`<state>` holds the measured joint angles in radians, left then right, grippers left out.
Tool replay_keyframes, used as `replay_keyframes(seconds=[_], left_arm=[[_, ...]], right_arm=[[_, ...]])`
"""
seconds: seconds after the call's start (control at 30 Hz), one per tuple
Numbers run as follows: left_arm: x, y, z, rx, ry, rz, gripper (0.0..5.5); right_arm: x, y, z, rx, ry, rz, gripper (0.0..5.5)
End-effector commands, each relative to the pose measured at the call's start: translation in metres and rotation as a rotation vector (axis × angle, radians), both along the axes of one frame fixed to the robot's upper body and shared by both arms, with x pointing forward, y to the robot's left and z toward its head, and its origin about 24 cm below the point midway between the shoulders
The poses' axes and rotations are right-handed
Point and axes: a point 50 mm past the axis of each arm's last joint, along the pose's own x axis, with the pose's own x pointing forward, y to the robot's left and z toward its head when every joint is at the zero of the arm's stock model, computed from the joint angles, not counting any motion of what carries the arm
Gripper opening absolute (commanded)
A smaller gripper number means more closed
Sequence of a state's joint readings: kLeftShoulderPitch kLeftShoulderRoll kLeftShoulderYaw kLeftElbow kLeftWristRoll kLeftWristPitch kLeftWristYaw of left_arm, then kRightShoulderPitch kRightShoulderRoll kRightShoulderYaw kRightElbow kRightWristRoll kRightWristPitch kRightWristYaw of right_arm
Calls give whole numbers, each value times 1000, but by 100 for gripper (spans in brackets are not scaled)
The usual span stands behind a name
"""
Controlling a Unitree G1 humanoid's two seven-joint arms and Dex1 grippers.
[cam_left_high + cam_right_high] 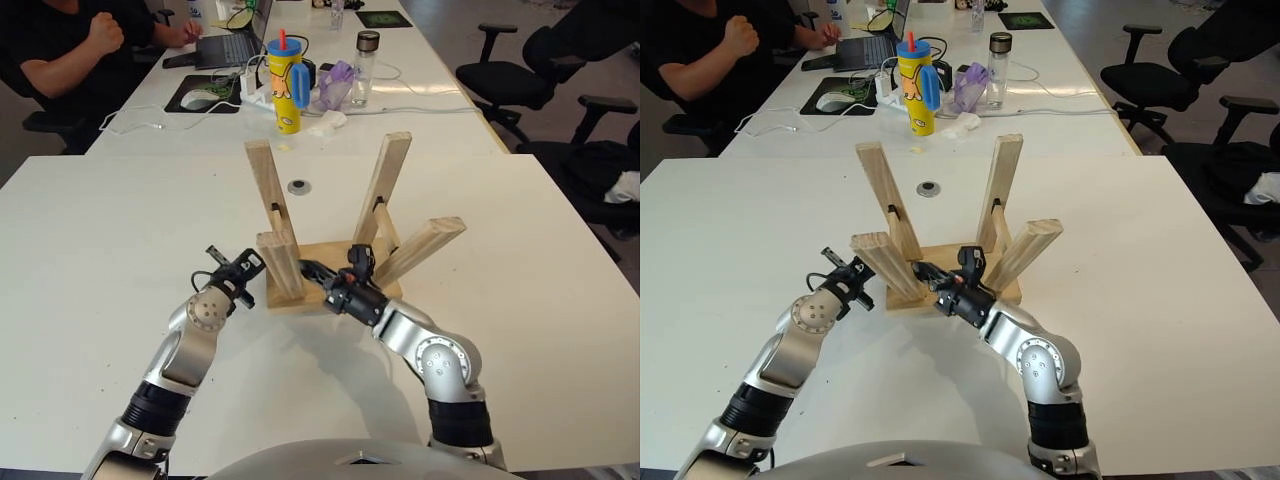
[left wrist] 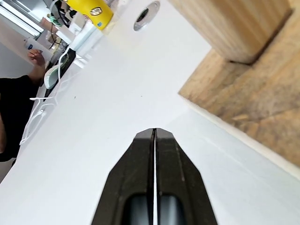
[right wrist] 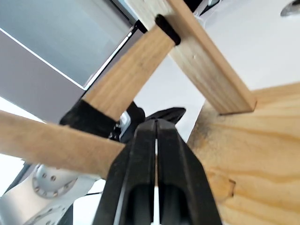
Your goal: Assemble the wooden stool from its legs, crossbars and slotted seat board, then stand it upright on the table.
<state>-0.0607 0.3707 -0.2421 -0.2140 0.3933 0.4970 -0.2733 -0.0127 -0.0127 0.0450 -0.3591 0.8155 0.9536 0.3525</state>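
The stool is seen upside down on the white tabletop, its seat board laid flat and its four legs pointed up and splayed outward. A crossbar joins the two legs on each side.

The left gripper is held low over the tabletop, just beside the stool's near left leg and the board's left corner. Its fingers are pressed together, and nothing is held between them.

The right gripper is placed over the near edge of the seat board, just right of that same leg, between the near legs. Its fingers are likewise closed on nothing.

Beyond the stool, a round grommet is set in the tabletop. A yellow cup and a bottle stand on the next table.
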Motion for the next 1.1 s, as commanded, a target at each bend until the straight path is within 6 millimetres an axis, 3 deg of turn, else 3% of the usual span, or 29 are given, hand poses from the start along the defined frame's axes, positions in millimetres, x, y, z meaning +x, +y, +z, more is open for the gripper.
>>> replay_keyframes(seconds=[0.03,0.17,0.27,0.4,0.57,0.73,0.8,0.93,1.1], left_arm=[[-24,5,3,-84,-5,61,1],[-49,19,8,-81,4,141,1],[-68,26,7,-69,46,155,1],[-77,16,-5,-72,158,70,1],[-71,11,-16,-40,244,13,1],[-63,3,-20,-32,291,-67,1],[-62,2,-19,-30,289,-79,1],[-68,-16,-22,-58,345,-204,1],[-57,-46,14,-350,234,-350,1]], right_arm=[[-25,-41,-14,-231,13,39,0],[-44,-76,-11,-348,-62,-41,0],[-57,-95,-29,-536,-64,-127,0],[-46,-131,-51,-899,-134,-350,0],[-29,-139,-56,-976,-175,-421,0],[-7,-117,-54,-896,-231,-385,0],[-5,-113,-54,-876,-239,-377,0],[-7,-84,-54,-788,-235,-237,0],[-15,-56,-32,-623,-275,-74,0]])
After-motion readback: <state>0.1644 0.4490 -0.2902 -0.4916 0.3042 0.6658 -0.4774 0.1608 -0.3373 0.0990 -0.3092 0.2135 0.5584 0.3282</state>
